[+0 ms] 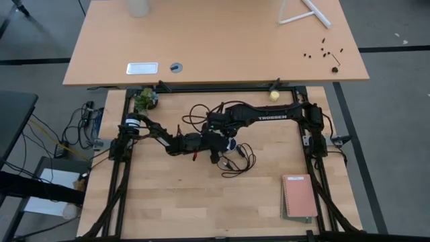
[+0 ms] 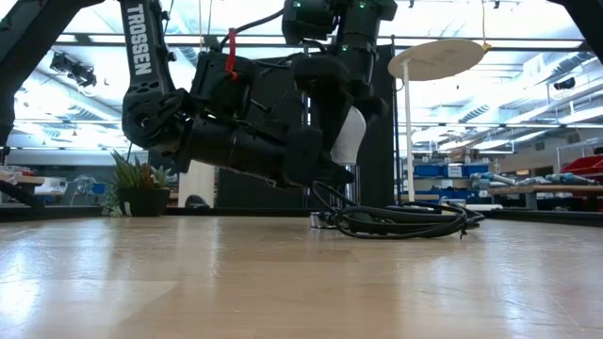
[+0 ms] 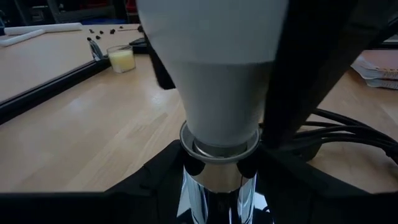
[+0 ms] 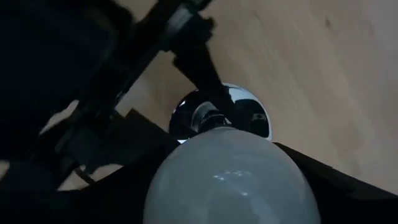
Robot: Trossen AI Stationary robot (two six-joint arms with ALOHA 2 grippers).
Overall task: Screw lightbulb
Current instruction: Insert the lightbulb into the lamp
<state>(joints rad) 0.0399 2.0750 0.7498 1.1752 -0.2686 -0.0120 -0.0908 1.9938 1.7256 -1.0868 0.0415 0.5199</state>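
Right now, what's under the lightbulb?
The shiny round socket sits right under the lightbulb, and the bulb's grey base goes into it. Wooden table lies beneath. The screw threads are hidden inside the socket, so how far in it sits can't be seen.

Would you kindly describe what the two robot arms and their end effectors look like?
Both arms are dark, nearly black, built of chunky jointed segments. The right arm carries white TROSSEN lettering along its link; the same word shows on an arm in the low view. A small red tag hangs on the wrist housing there, and thin black cables loop around the wrists. The left end effector and right end effector have dark fingers.
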